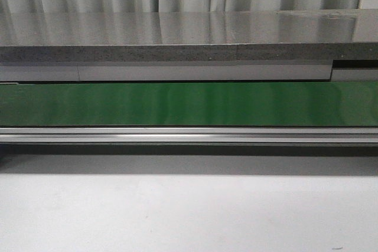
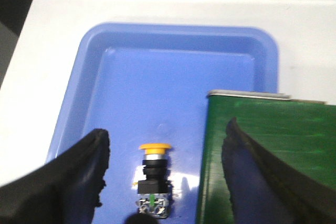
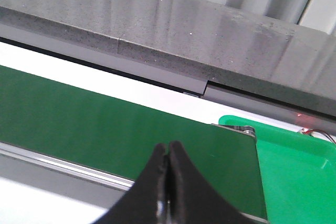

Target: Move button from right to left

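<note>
Button (image 2: 154, 184) in blue tray (image 2: 105, 40), between spread left gripper (image 2: 165, 174) fingers.

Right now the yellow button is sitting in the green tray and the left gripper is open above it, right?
Not quite. The left wrist view shows the button sitting in the blue tray, not the green one. The rest is right: the left gripper is open above it.
</note>
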`<state>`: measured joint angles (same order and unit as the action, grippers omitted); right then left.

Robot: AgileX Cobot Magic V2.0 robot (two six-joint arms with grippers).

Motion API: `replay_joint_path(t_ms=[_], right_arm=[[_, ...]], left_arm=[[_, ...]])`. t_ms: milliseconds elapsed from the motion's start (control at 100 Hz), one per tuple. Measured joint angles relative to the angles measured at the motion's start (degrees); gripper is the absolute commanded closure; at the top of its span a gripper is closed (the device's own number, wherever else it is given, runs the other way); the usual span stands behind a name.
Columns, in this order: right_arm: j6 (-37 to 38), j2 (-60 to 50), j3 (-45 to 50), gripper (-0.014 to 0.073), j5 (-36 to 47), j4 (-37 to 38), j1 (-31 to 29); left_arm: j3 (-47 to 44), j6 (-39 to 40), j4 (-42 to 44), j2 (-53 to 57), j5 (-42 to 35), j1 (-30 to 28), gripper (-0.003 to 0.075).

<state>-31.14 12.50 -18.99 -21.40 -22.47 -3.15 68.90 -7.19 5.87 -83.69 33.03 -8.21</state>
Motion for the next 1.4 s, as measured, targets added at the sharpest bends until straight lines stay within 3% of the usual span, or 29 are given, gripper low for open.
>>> replay_joint_path(t_ms=[230, 510, 670, 860, 1050, 1400], right_arm=[[0.0, 0.0, 0.0, 0.0662, 0.0, 0.0, 0.0], [0.0, 0.0, 0.0, 0.0662, 0.0, 0.0, 0.0], [0.0, 0.0, 0.0, 0.0662, 0.0, 0.0, 0.0], [0.0, 0.0, 0.0, 0.0662, 0.0, 0.0, 0.0], [0.0, 0.0, 0.0, 0.0662, 0.0, 0.0, 0.0], [0.0, 0.0, 0.0, 0.0662, 0.0, 0.0, 0.0]], left_arm=[[-6.52, 0.0, -2.39, 14.39, 0.36, 5.16, 0.0285], [-20.95, 0.0, -6.92, 35.84, 0.0, 9.07, 0.0312], [-29.16, 0.0, -8.59, 48.95, -0.08, 9.27, 0.0445], [-36.5, 0.0, -8.83, 61.18, -0.08, 9.27, 0.0718], [-40.13, 0.0, -8.87, 68.02, -0.08, 9.27, 0.0715], [-40.41, 0.0, -9.27, 68.71, 0.13, 9.27, 0.0715]])
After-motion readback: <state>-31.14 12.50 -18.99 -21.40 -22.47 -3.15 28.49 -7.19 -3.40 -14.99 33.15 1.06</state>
